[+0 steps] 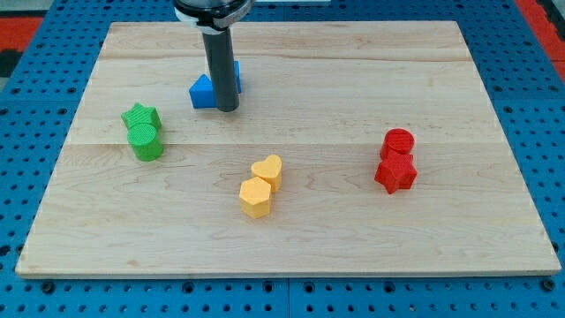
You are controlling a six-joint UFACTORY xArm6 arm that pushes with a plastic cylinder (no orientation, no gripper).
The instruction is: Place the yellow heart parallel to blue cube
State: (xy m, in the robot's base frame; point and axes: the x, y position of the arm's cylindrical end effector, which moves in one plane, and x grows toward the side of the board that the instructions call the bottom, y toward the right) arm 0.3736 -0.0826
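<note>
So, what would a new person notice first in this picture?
First, the dark rod at the view's top, my tip in front of the blue blocks. Then the colour pairs: green blocks left, yellow heart touching the yellow hexagon at centre, red blocks right.

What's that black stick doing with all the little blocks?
That stick is a robot arm's rod. My tip sits at the view's top, right against a blue block. The yellow heart I'm meant to move lies untouched mid-board, touching a yellow hexagon. Two green blocks sit at the left, two red blocks at the right.
</note>
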